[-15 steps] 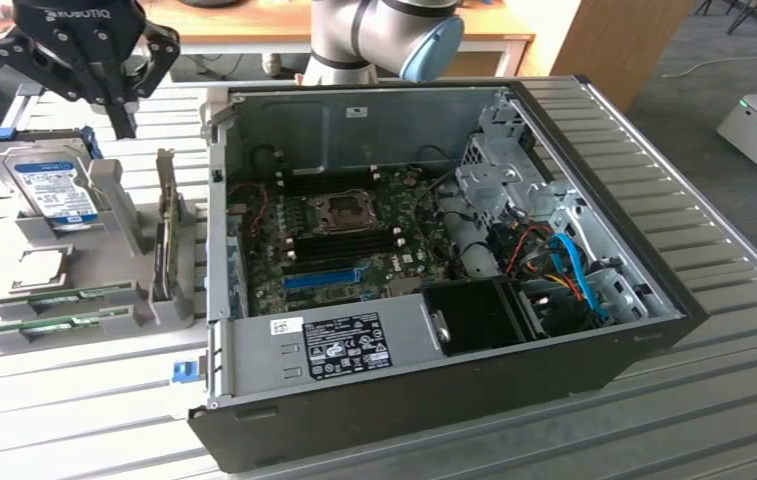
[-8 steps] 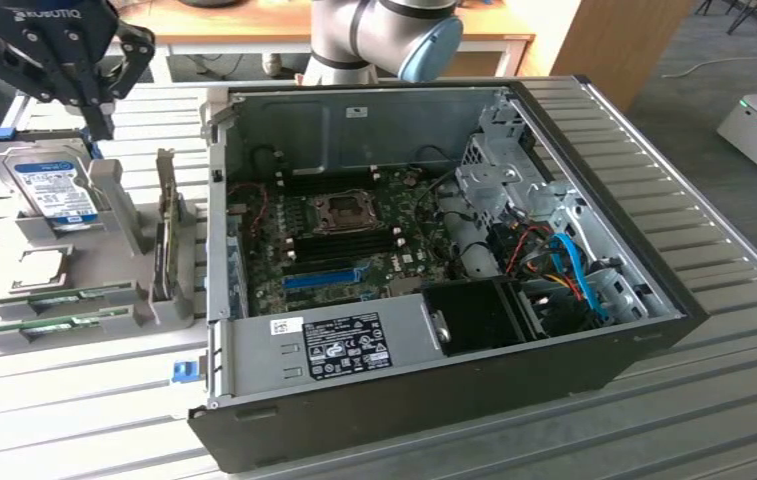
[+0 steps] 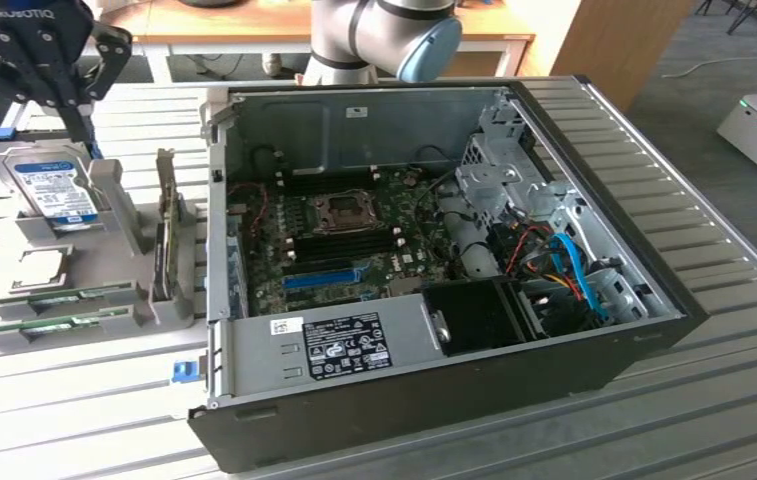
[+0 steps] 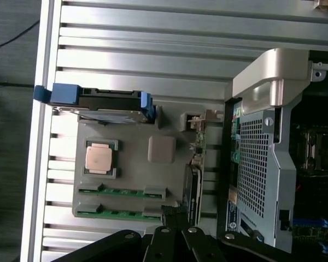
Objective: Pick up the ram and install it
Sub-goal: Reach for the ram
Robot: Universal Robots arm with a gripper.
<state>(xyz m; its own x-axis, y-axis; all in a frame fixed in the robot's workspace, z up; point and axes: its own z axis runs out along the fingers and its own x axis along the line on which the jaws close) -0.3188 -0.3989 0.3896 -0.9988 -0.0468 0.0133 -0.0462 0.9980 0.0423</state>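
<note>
Green and thin, the ram (image 3: 65, 296) (image 4: 120, 192) lies as two sticks side by side in grooves of a gray holder (image 3: 11, 338) (image 4: 131, 161) on the tabletop (image 3: 85, 420), below the fingers (image 3: 79, 128) (image 4: 175, 218). The fingers are pressed together and carry nothing. In the wrist view, the end of the closer stick (image 4: 120, 213) lies just beside the tips. I judge the ram light and stiff, but brittle: it can crack if bent, and its small chips and contact edge should not be squeezed. A good hold seems to be across the two flat faces, near the middle of the free long edge. The open computer case (image 3: 485, 400) stands beside the holder, well apart from the fingers.
</note>
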